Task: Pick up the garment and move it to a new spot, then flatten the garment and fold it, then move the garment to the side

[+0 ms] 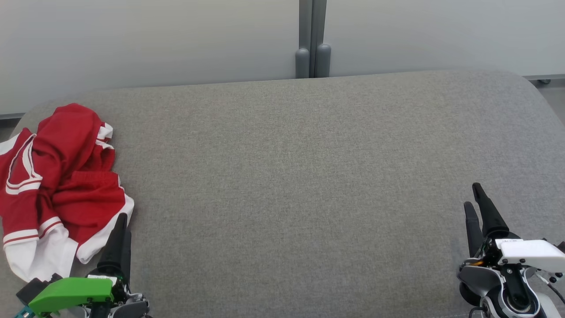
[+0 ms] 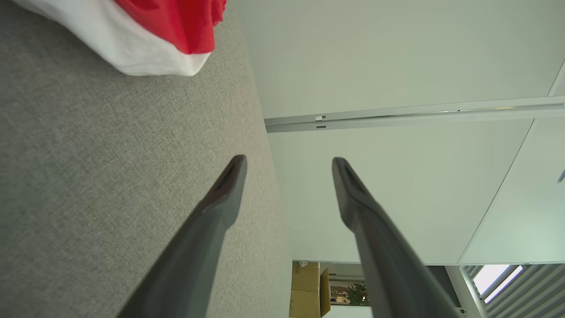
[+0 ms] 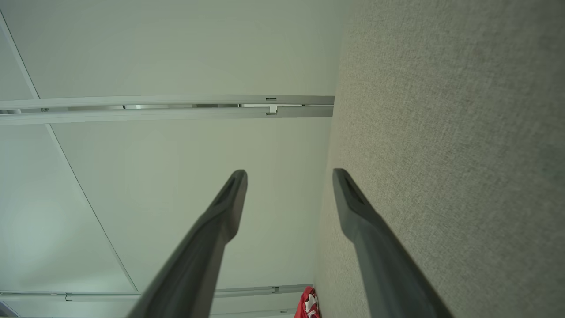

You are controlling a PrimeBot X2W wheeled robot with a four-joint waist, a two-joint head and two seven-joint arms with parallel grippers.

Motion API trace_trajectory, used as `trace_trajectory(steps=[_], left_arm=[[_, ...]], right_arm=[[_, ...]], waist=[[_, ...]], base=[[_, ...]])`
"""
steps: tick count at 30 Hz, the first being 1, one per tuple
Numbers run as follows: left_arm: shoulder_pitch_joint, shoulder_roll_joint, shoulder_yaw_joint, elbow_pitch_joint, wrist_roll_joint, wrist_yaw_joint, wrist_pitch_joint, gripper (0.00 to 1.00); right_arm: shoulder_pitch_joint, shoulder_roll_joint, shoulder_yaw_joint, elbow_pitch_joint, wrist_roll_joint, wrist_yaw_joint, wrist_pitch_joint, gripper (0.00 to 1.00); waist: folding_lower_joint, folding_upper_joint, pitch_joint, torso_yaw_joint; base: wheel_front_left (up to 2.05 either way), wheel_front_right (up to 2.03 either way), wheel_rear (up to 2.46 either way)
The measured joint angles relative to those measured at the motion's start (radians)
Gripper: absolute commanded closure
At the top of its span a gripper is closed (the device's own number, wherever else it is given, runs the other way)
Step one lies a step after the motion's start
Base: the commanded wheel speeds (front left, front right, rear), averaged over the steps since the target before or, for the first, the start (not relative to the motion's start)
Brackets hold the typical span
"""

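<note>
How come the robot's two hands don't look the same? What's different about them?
The left gripper has a green cover behind its fingers; the right gripper has a white cover. The left gripper sits close beside the red and white garment; the right gripper is far from it, across the gray surface. Both have two long dark fingers, both are open, and both hold nothing.

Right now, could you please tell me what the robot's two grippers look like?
Both have two long, dark, tapering fingers. The left gripper carries a green cover at its base; the right gripper carries a white cover, with a grey-and-black round joint and thin cables below.
</note>
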State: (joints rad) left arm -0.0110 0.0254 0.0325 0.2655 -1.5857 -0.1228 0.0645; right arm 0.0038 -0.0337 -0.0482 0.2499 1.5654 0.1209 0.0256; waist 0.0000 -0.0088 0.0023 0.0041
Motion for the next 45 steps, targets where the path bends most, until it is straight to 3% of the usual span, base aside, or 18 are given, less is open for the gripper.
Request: trace_trajectory(steps=[12, 22, 34, 45], left_arm=[[-0.001, 0.037, -0.037, -0.053, 0.136, 0.0, -0.05, 0.0], [-0.001, 0.093, -0.079, -0.081, 0.318, 0.002, -0.092, 0.0], [-0.001, 0.12, -0.129, -0.11, 0.507, 0.046, -0.134, 0.0], [-0.001, 0.125, -0.164, -0.142, 0.66, 0.088, -0.173, 0.0]], right_arm=[[-0.016, -0.04, 0.069, -0.073, -0.165, 0.0, -0.041, 0.0], [-0.017, -0.092, 0.122, -0.098, -0.354, -0.001, -0.071, 0.0], [-0.028, -0.136, 0.188, -0.123, -0.594, -0.061, -0.105, 0.0], [-0.037, -0.136, 0.255, -0.16, -0.756, -0.101, -0.142, 0.0]], waist=[[0.0, 0.0, 0.002, 0.003], [0.0, 0.0, 0.004, 0.005], [0.0, 0.0, 0.006, 0.005], [0.0, 0.0, 0.007, 0.008]], base=[[0.0, 0.0, 0.0], [0.0, 0.0, 0.0], [0.0, 0.0, 0.0], [0.0, 0.0, 0.0]])
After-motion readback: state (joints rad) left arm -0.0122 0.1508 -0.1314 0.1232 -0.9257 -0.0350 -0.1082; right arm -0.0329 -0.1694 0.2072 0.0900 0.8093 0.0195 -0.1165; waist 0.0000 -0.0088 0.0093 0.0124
